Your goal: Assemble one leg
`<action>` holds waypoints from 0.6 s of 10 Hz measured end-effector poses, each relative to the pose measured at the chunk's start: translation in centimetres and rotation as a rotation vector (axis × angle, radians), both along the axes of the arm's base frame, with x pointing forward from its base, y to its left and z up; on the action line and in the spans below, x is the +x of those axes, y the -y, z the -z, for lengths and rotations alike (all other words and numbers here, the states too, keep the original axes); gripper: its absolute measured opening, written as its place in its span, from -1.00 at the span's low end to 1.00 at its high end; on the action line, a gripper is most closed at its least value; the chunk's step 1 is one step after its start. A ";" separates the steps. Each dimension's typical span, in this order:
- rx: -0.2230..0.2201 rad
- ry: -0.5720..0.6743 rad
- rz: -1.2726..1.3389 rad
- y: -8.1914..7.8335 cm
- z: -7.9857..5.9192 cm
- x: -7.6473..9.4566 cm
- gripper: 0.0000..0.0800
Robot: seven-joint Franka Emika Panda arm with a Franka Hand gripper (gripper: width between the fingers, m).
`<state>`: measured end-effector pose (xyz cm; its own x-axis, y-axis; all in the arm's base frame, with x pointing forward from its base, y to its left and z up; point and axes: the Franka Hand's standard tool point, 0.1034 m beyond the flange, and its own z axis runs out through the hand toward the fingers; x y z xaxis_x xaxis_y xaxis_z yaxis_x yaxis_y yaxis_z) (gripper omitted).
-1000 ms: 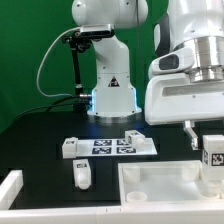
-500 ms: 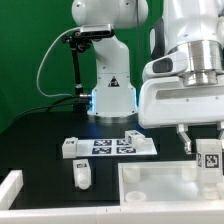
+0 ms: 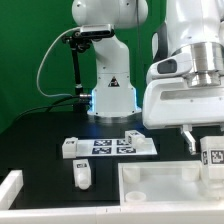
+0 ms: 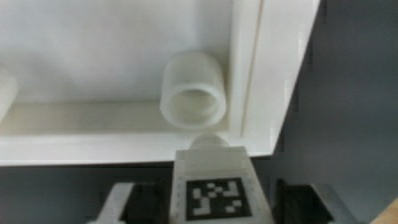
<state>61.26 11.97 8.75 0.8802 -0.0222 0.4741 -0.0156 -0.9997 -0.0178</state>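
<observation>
— Black tabletop [image 3: 40, 135], green backdrop [image 3: 30, 50]. Where is the leg [image 3: 213, 156]?
— Pinched upright between the fingers of the gripper [image 3: 207, 149], tag showing, above the raised rim of the tray [image 3: 160, 168].
— Touching the tray?
— Cannot tell. A round socket [image 4: 196, 95] sits inside the tray, just past that rim.
— Others?
— Spare legs [image 3: 82, 174] lie off the tray, toward the exterior view's left.

No words legible; fiducial tags on the leg [image 4: 215, 190] and marker board [image 3: 148, 148].
</observation>
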 end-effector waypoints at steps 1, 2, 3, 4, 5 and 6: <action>0.000 0.001 0.000 0.0 0.0 0.0 -0.27; 0.002 -0.006 0.003 0.0 0.0 0.0 -0.27; 0.026 -0.126 0.042 -0.5 0.0 -0.6 -0.27; 0.053 -0.245 0.105 -1.3 -0.9 -0.6 -0.27; 0.057 -0.327 0.141 -1.9 -1.9 0.4 -0.27; 0.059 -0.283 0.135 -2.0 -2.1 1.4 -0.27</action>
